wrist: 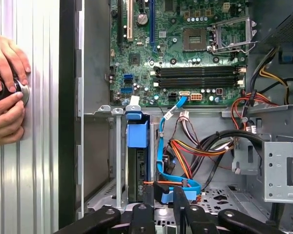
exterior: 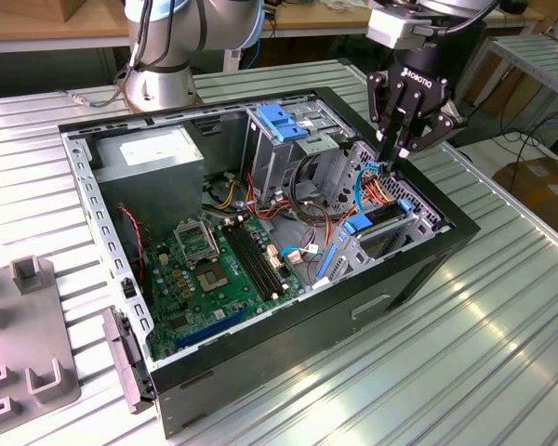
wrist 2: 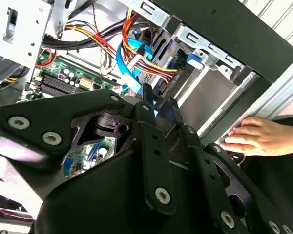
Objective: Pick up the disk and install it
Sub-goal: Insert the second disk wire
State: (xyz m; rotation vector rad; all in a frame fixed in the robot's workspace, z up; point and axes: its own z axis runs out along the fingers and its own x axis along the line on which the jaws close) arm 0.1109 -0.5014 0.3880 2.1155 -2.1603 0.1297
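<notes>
disk seated upright in drive bay of open computer case, gripper above, jaws part open

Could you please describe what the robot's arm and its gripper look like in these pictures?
The arm is built of rounded silver-grey segments with light blue rings at its joints and black cables running alongside. The gripper is matte black, with a blocky body bearing white lettering and jointed linkage fingers held by silver screws. A pale grey camera box sits above it.
</notes>
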